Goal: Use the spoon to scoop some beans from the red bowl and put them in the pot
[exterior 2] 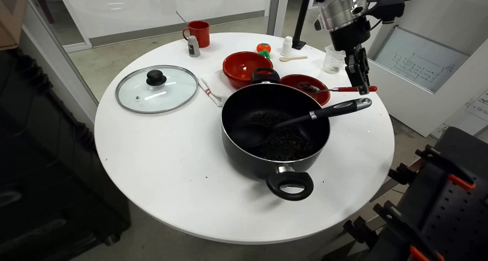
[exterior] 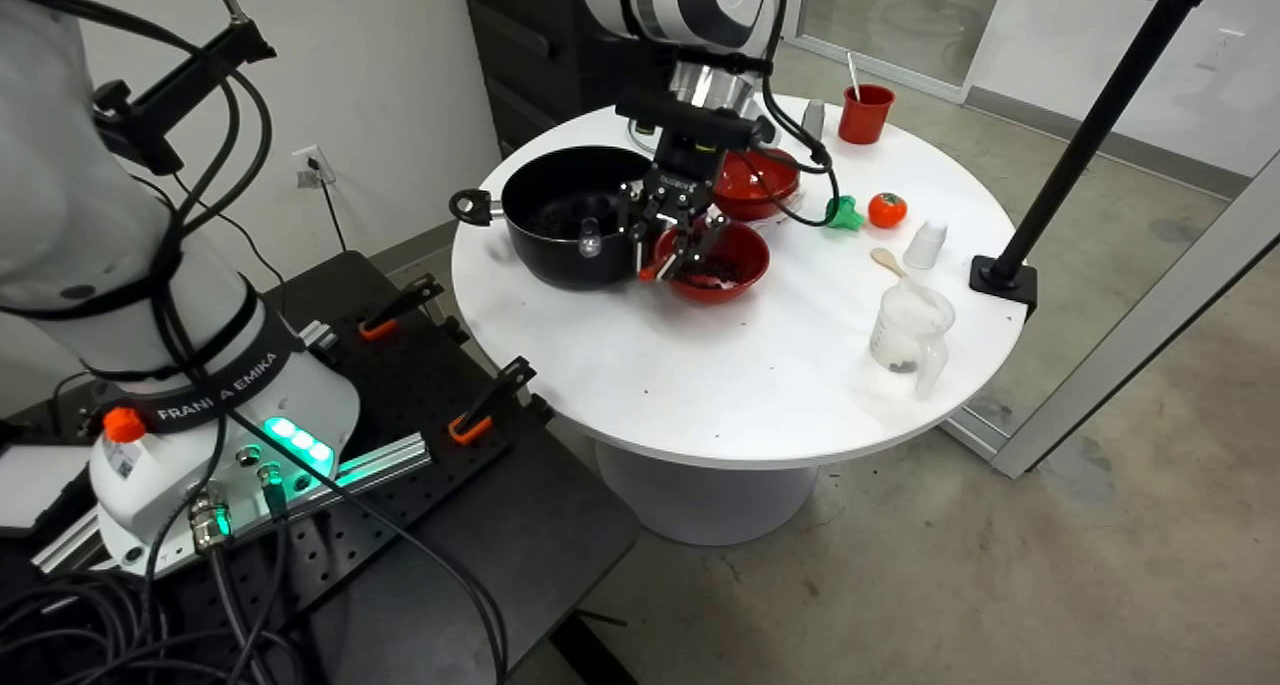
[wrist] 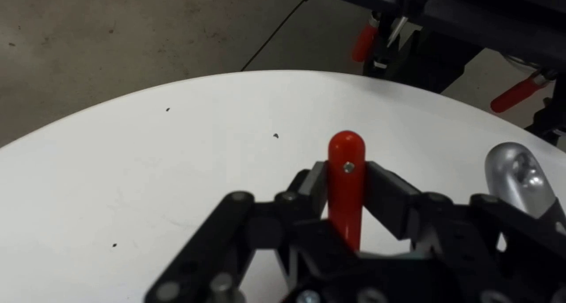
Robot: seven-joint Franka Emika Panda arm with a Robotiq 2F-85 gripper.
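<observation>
The gripper (wrist: 346, 181) is closed on the spoon (exterior 2: 345, 89), whose glossy red handle ends in a round tip. Its thin silvery neck runs almost level over the rim of the shallow red bowl (exterior 2: 323, 97), toward small dark beans (exterior 2: 308, 87). Just beside stands the black pot (exterior 2: 244, 160), round, with looped handles, more beans inside and a black ladle (exterior 2: 339, 109) slanting across. Farther out lies a glass lid (exterior 2: 175, 91) with a dark knob. The arm (exterior 2: 341, 12) reaches in from above, wrist tipped, jaws pointing steeply down; both exterior views cut it off at the top. Whether the spoon's head touches the beans is hard to tell
</observation>
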